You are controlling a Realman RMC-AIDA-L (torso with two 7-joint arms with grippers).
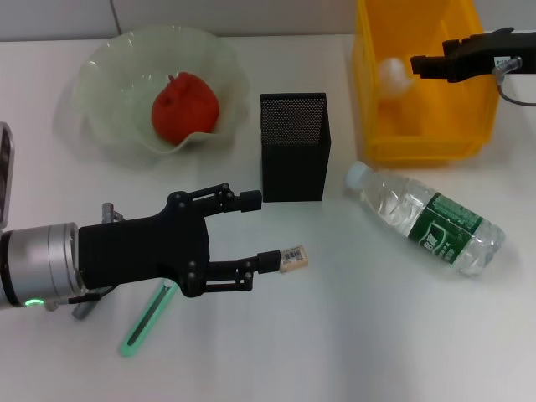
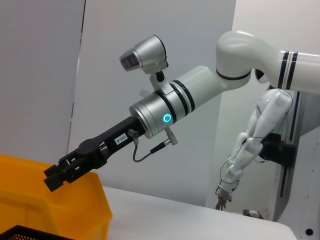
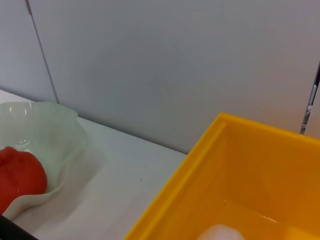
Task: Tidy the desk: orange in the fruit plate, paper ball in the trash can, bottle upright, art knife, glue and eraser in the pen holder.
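left black gripper point(image 1: 266, 229) centre-left, spread wide, small tan labelled eraser point(image 1: 294, 258) seen at one fingertip, likely lined up for grabbing | right gripper point(image 1: 421, 64) upper right over yellow plastic bin point(image 1: 423, 147), fingers looked half open, white crumpled paper ball point(image 1: 391, 75) dropped inside

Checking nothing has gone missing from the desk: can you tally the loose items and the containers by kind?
Fruit: 1
Paper ball: 1
Bottle: 1
Eraser: 1
Green knife: 1
Containers: 3 (plate, pen holder, yellow bin)
Total: 8

Orange point(image 3: 20, 172) in fruit plate point(image 3: 55, 130); beside it, yellow trash can point(image 3: 240, 165); perhaps paper ball point(image 3: 220, 233) inside
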